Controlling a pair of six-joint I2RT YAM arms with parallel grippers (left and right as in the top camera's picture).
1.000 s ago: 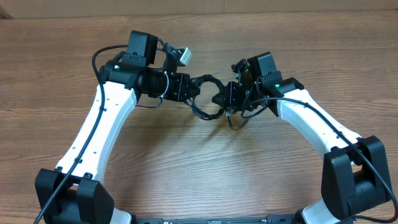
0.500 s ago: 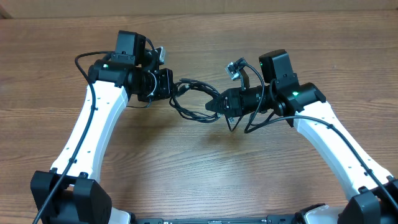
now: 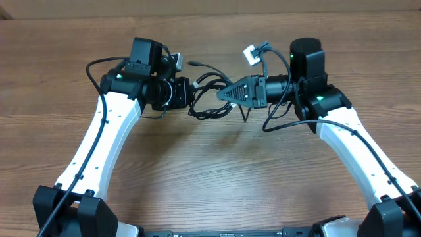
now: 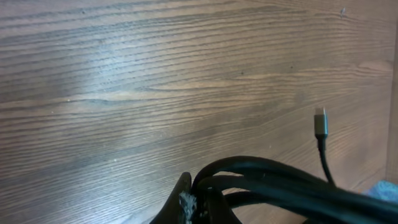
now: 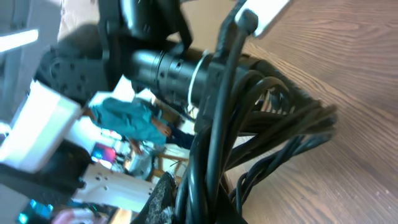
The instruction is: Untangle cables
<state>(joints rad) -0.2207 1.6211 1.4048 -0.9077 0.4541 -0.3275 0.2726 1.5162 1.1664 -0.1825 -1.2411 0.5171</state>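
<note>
Left gripper [image 3: 190, 95]: clenching the thin black cables [image 3: 209, 112], upper centre of the overhead frame.
Right gripper [image 3: 222, 95]: clamping the bundle's other side.
Purpose: likely spreading the tangle between both grips.

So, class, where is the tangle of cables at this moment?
In the overhead view, the tangle of black cables is toward the far side of the table, near its middle, strung between the left pincer and the right pincer.

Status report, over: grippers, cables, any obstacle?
Left gripper shut on thin black cables. Right gripper shut on same bundle. Tangle stretched between them. Nothing else in way.
</note>
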